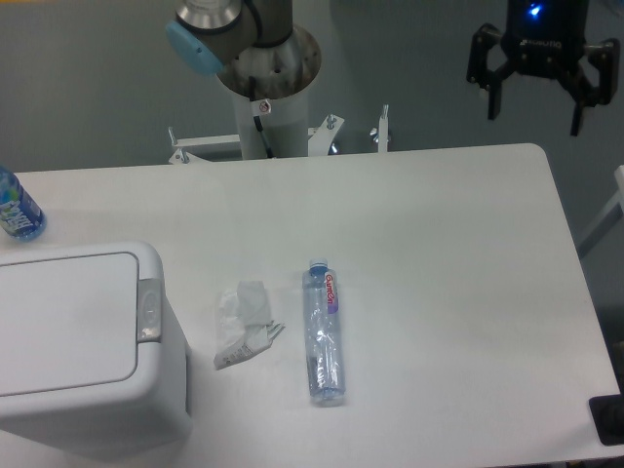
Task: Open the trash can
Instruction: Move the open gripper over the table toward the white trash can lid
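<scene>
One hand (538,109), fingers spread and empty, hangs far from the trash can (83,341); lid apparently closed, grey latch (148,310) facing the open bench (439,273) for reach.

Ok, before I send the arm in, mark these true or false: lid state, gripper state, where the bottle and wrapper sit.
1. The trash can lid is shut. True.
2. The gripper is clamped on the latch. False: it hangs open above the table's far right corner, holding nothing.
3. A clear bottle lies on its side on the table. True.
4. The crumpled wrapper is on top of the lid. False: it lies on the table between can and bottle.
</scene>
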You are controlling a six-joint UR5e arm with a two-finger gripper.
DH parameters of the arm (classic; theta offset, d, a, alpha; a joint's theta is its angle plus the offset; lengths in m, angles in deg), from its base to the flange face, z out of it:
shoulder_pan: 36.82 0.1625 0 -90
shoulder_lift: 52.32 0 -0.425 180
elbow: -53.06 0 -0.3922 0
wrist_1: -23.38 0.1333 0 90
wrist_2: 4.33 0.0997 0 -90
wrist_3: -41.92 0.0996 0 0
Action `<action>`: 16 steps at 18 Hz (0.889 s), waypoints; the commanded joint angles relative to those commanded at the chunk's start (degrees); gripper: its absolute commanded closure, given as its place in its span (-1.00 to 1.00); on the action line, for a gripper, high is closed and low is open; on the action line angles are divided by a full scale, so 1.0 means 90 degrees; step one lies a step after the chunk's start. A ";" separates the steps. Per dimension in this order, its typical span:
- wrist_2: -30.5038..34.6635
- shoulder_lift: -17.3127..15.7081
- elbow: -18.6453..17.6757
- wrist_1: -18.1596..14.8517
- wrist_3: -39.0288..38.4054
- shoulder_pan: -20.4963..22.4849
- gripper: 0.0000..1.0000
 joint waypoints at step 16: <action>0.0049 0.0078 -0.0136 0.0721 -0.2809 -0.1131 -1.00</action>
